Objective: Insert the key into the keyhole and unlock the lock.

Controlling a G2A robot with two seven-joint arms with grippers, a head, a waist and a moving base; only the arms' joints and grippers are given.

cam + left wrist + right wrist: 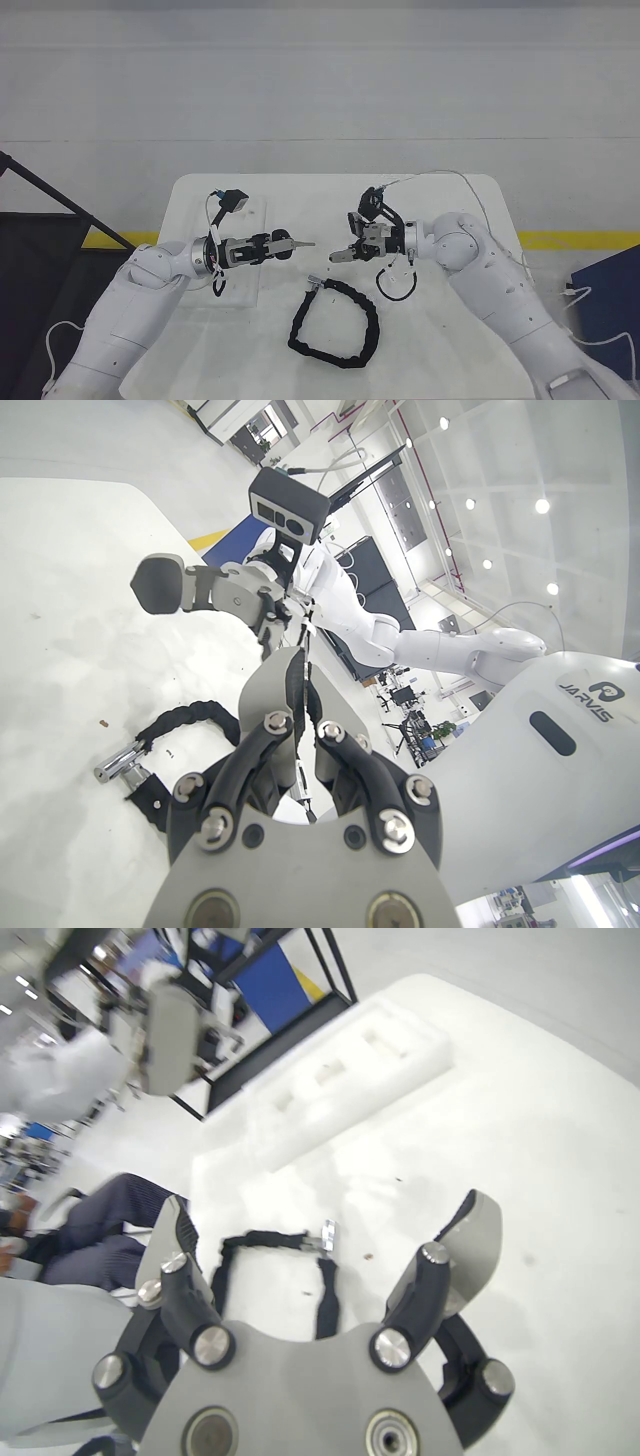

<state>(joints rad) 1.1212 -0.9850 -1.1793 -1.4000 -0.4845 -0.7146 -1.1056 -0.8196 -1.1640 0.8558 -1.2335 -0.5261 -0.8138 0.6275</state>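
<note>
**Two grippers near the chain lock**

A white foam tray (255, 215) lies along the tabletop's (450, 340) left edge. The left gripper (295, 244) hangs just past the tray, its fingers pressed together. The black chain lock (297, 328) lies mid-tabletop toward the front edge, with its metal cylinder (315, 281) at the loop's back. The right gripper (338, 255) hovers just behind the cylinder, fingers spread apart.

Bright, even light; soft, perhaps faint shadows

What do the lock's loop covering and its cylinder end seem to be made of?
Loop covering: probably woven black fabric, with a matte finish, wrinkles and fuzzy edges. Cylinder end: likely polished or chromed metal, going by its bright, mirror-like reflections.
</note>
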